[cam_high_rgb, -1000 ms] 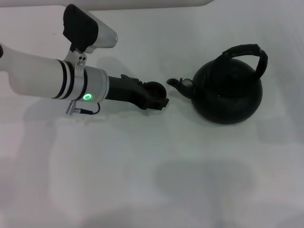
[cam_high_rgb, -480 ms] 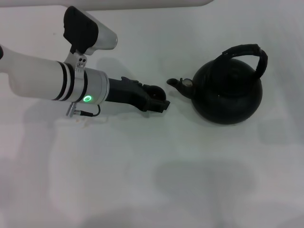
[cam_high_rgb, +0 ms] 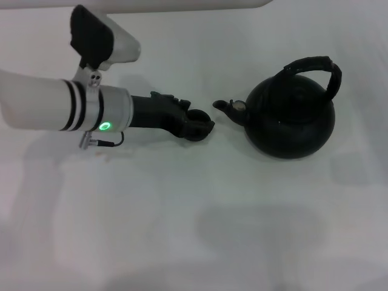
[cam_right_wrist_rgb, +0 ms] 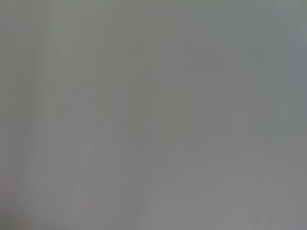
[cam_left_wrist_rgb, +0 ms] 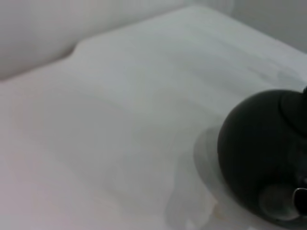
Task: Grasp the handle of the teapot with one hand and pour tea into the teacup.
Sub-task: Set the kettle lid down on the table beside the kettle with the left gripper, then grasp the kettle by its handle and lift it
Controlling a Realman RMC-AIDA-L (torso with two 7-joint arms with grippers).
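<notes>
The black teapot (cam_high_rgb: 291,118) stands on the white table at the right, with its short spout (cam_high_rgb: 224,107) pointing left. Its arched handle (cam_high_rgb: 315,66) rises over its top, free of any gripper. My left gripper (cam_high_rgb: 201,125) reaches in from the left, just left of the spout. Its dark fingers close around the tiny dark teacup (cam_high_rgb: 194,117), which is low over the table. The left wrist view shows the teapot's round body (cam_left_wrist_rgb: 261,148) close by, but no cup. My right gripper is out of view, and its wrist view shows only blank grey.
The white table (cam_high_rgb: 194,230) stretches wide in front of the teapot and the arm. Its far edge (cam_high_rgb: 182,7) runs along the top of the head view. My left arm's white forearm (cam_high_rgb: 48,106) crosses the left side.
My left forearm has drawn a little to the left and turned. The gripper tip with the teacup stays near the spout. The teapot has not moved.
</notes>
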